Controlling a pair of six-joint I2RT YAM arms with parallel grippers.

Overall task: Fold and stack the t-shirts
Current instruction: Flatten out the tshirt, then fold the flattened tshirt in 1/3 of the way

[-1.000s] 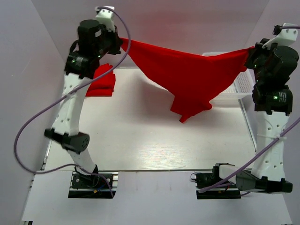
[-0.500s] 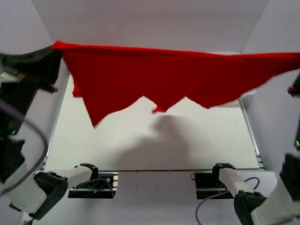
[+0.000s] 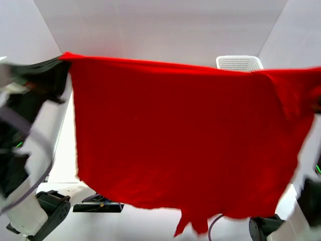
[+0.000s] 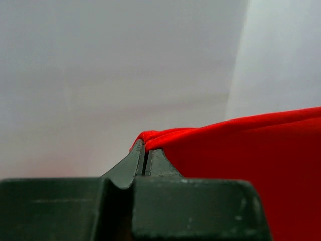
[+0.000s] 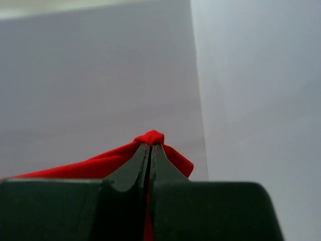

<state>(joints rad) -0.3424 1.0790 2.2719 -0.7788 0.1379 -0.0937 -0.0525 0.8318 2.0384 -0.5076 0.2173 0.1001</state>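
A bright red t-shirt (image 3: 180, 145) hangs spread wide in the air close to the top camera, filling most of that view. My left gripper (image 4: 145, 149) is shut on its upper left corner (image 4: 150, 135), and the cloth (image 4: 241, 165) trails off to the right. My right gripper (image 5: 151, 145) is shut on the upper right corner, with a small bunch of red cloth (image 5: 152, 136) poking past the fingertips. In the top view the left arm (image 3: 35, 125) is blurred at the left edge and the right gripper is out of frame. The table is hidden behind the shirt.
The white mesh basket (image 3: 238, 63) peeks over the shirt's top edge at the back right. White walls enclose the workspace. The left arm's base shows below the shirt's hem.
Both arms have lifted the shirt higher and toward the camera, pulled apart. The cloth, sagging and bunched a second ago, now hangs flat and covers the table.
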